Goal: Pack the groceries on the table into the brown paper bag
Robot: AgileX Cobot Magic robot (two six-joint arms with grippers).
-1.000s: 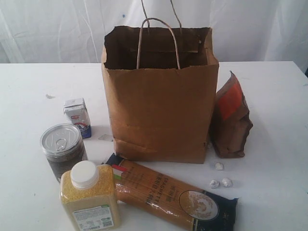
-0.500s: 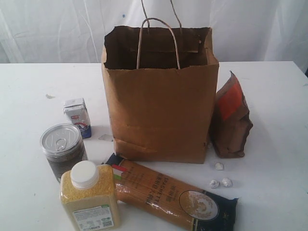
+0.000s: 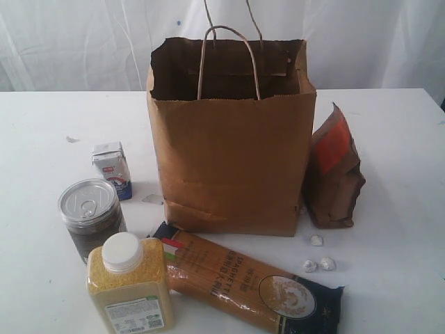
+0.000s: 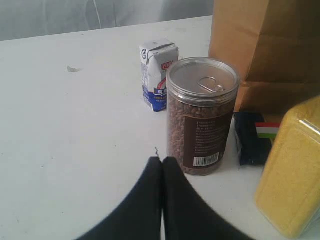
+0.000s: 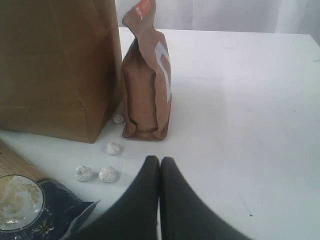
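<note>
white table [image 3: 389, 139] carries all items. brown paper bag [image 3: 233, 160] stands upright at centre, mouth open. long spaghetti pack [image 3: 243, 282] lies flat just in front of it. brown-orange pouch [image 3: 335, 174] stands beside the bag, on the right arm's side. yellow-grain bottle [image 3: 132, 289], pull-tab tin [image 3: 90, 216] and small milk carton [image 3: 112, 169] stand on the left arm's side. foil balls [image 3: 318, 264] lie between pouch and pack. left gripper [image 4: 161, 162] and right gripper [image 5: 159, 162]: fingers pressed together, holding nothing.
</note>
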